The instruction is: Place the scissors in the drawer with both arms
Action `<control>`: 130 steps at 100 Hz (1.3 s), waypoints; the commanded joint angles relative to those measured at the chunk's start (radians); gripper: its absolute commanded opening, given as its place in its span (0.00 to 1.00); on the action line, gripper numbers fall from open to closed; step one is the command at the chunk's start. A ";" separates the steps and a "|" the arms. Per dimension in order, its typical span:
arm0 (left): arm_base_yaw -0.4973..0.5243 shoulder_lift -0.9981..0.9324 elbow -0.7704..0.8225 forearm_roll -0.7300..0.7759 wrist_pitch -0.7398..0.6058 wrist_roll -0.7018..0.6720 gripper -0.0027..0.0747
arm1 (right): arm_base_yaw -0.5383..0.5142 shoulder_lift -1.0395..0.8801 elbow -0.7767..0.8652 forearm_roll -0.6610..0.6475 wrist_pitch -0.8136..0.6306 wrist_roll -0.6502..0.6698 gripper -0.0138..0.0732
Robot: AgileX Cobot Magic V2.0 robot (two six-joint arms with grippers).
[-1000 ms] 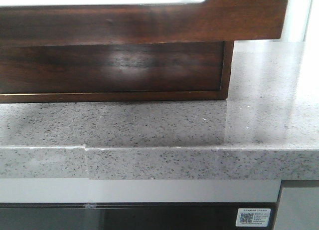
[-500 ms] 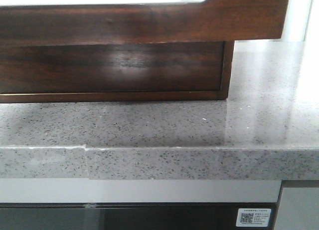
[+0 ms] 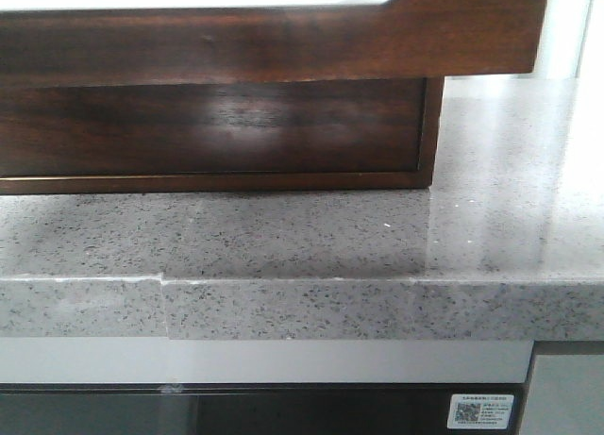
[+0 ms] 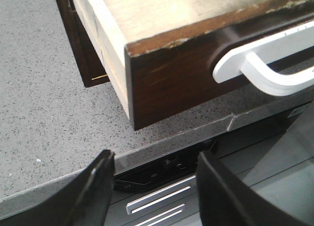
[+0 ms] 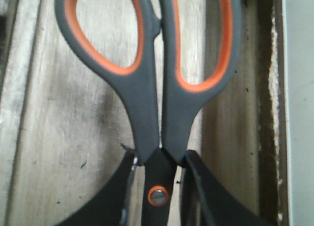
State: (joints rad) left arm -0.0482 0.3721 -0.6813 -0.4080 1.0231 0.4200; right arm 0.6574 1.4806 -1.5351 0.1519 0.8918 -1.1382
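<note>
The drawer (image 3: 283, 43) fills the top of the front view, a dark reddish-brown glossy front with a long white handle across its upper part, and it stands pulled out over the counter. Its corner also shows in the left wrist view (image 4: 171, 79). My left gripper (image 4: 154, 167) is open and empty, off the drawer's corner above the counter's front edge. My right gripper (image 5: 159, 156) is shut on the scissors (image 5: 144, 118) at their pivot. The grey and orange handles point away from it over the drawer's pale wooden bottom (image 5: 64, 138). Neither gripper shows in the front view.
A second dark wood front (image 3: 217, 128) sits under the drawer, set further back. The speckled grey stone counter (image 3: 283, 237) has a seam in its front edge. The white curved piece (image 4: 265, 64) is the handle on the drawer's front. The drawer's side wall (image 5: 267, 88) runs beside the scissors.
</note>
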 commanded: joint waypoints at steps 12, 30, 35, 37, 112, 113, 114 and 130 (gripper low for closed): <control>-0.008 0.009 -0.028 -0.028 -0.060 -0.011 0.49 | 0.001 -0.027 -0.030 -0.050 -0.068 0.003 0.21; -0.008 0.009 -0.028 -0.028 -0.060 -0.011 0.49 | 0.001 -0.027 -0.030 -0.056 -0.060 0.003 0.38; -0.008 0.009 -0.028 -0.028 -0.060 -0.011 0.49 | 0.001 -0.027 -0.030 -0.056 -0.060 0.003 0.42; -0.008 0.009 -0.028 -0.028 -0.060 -0.011 0.49 | 0.001 -0.027 -0.030 -0.056 -0.060 0.003 0.43; -0.008 0.009 -0.028 -0.023 -0.070 -0.011 0.49 | -0.174 -0.332 -0.020 -0.055 0.139 0.637 0.44; -0.008 0.009 -0.028 -0.023 -0.070 -0.011 0.49 | -0.182 -0.343 -0.008 -0.053 0.139 0.647 0.44; -0.008 0.009 -0.028 -0.023 -0.070 -0.011 0.49 | -0.200 -0.348 -0.002 -0.053 0.137 0.666 0.44; -0.008 0.009 -0.028 -0.023 -0.070 -0.011 0.49 | -0.392 -0.512 0.214 -0.049 0.024 0.853 0.44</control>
State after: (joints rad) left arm -0.0482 0.3721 -0.6813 -0.4057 1.0212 0.4200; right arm 0.3517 1.0578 -1.3936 0.0982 1.0297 -0.3868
